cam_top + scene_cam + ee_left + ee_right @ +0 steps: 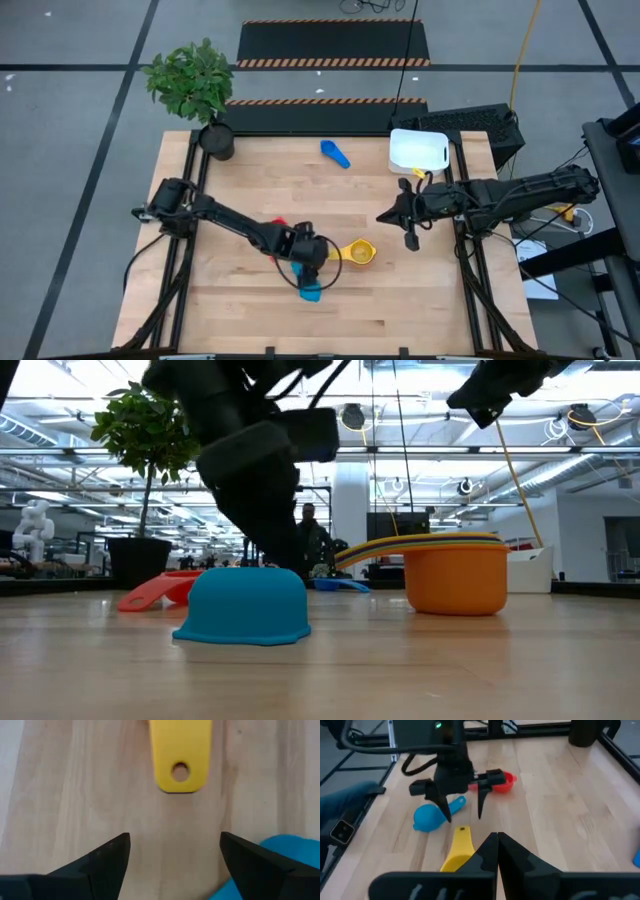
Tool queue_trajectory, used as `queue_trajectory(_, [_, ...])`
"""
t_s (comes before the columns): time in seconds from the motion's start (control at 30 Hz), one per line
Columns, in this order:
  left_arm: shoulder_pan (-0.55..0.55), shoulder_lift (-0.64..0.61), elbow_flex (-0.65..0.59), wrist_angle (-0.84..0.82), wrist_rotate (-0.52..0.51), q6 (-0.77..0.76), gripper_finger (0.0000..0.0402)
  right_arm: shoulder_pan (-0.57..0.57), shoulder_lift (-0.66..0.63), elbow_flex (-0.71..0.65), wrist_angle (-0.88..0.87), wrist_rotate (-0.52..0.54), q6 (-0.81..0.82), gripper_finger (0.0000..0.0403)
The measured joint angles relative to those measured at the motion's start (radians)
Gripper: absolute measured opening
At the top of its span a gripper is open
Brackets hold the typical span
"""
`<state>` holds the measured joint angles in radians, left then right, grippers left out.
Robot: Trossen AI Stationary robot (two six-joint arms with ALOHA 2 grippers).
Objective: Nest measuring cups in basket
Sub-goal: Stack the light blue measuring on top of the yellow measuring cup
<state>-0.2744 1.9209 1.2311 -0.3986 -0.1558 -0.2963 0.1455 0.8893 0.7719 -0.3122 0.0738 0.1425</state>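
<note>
Light blue cup (310, 292) lies upside down on the table just beside our left gripper (461, 814), whose fingers stand spread and hold nothing. The yellow-handled stack (361, 252) sits just ahead of it, handle (180, 755) pointing at the fingers; in the low view its outer cup looks orange. Red cup (502, 782) is behind the left arm, mid blue cup (335, 153) far up the table, white basket (418, 150) at the far right corner, well apart from all of it.

Step in hand, we judge: release or regrasp near the light blue cup. It needs flipping upright before nesting, so pinch the handle, not the dome.

Right gripper (383, 216) hovers mid-table, pinched closed, empty.

Surface: pale wood-plank table (250, 180), potted plant (195, 85) at the far left corner. Beyond it, an open lab hall.
</note>
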Motion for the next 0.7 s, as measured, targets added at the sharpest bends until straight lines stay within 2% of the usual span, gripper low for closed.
queue_trajectory(0.27, [-0.094,-0.007,0.001,-0.25,-0.077,-0.208,0.0312,0.004,0.035,0.0,0.054,0.0,0.043,0.0])
queue_trajectory(0.43, [-0.118,-0.007,0.001,-0.31,-0.087,-0.32,0.0312,0.043,0.09,0.0,0.075,0.0,0.12,0.0])
queue_trajectory(0.7, [-0.12,-0.007,0.001,-0.302,-0.075,-0.353,0.0312,0.158,0.203,0.0,0.08,0.002,0.239,0.0])
